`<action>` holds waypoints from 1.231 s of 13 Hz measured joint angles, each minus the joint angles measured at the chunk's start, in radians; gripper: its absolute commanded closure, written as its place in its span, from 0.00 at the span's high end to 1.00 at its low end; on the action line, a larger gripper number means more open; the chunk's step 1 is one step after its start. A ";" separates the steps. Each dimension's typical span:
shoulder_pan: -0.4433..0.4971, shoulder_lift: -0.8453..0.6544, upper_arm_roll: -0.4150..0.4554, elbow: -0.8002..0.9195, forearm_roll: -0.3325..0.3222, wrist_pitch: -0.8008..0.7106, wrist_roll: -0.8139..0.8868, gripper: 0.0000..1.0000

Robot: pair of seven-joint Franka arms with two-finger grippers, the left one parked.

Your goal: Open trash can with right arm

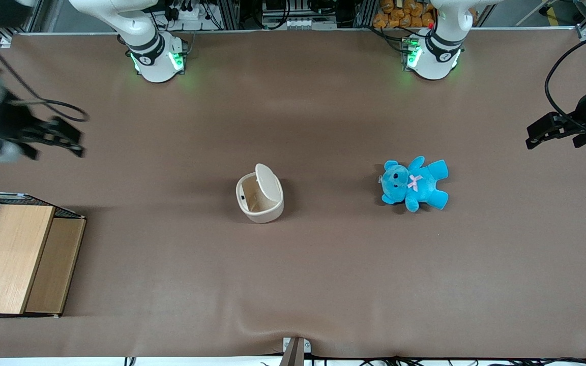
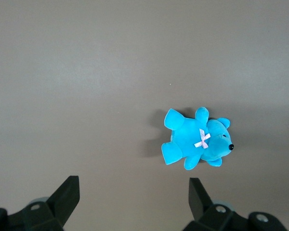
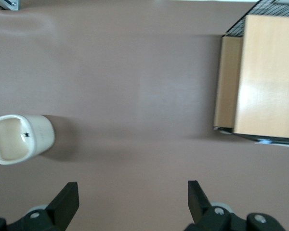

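Looks basically done: trash can (image 1: 259,198) standing mid-surface with lid (image 1: 267,184) flipped up, tan inside showing. Gripper (image 1: 64,138) well apart from the can, toward the working arm's end, jaws spread wide, holding nothing. Next move probably just parking clear.

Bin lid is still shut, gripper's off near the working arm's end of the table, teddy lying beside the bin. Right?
Not quite: the lid is already flipped up, and the front view shows the tan inside of the bin. The rest holds: the gripper, open, is at the working arm's end, and the teddy lies beside the bin.
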 measured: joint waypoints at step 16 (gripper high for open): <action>0.010 -0.055 -0.070 -0.005 -0.005 -0.118 -0.160 1.00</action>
